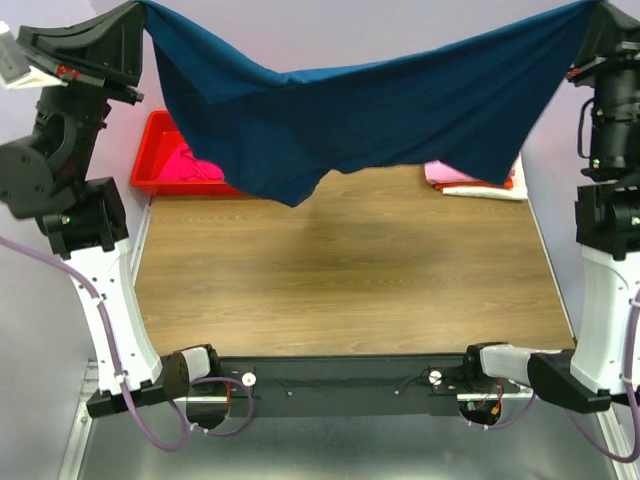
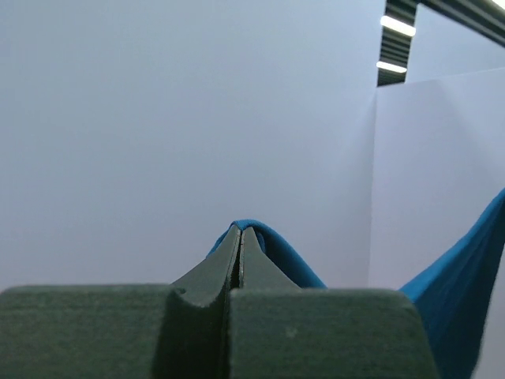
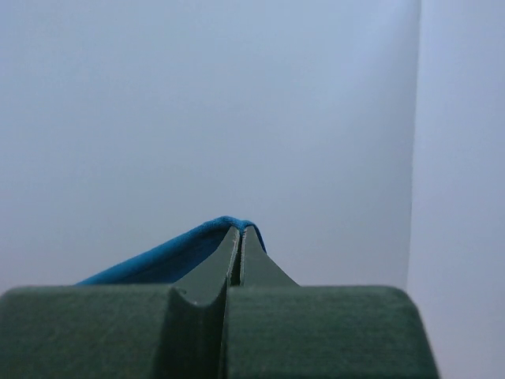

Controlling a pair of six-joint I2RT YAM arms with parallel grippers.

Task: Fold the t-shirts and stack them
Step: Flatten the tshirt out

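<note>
We are holding the dark blue t-shirt (image 1: 400,110) up high over the desk (image 1: 350,290) so it is hanging wide open, ready for folding, we think. Our left tool (image 2: 241,231) and right tool (image 3: 241,231) are each pinching tight on a top corner. Farther back, a pink shirt (image 1: 196,165) is lying in the red bin (image 1: 150,150), and a small pile of shirts (image 1: 447,176) is sitting far right.

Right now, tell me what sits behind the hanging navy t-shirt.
Behind the navy t-shirt, a red bin holding a magenta shirt shows at left, and the edge of a pink-topped stack at right. The rest of both is covered.
</note>
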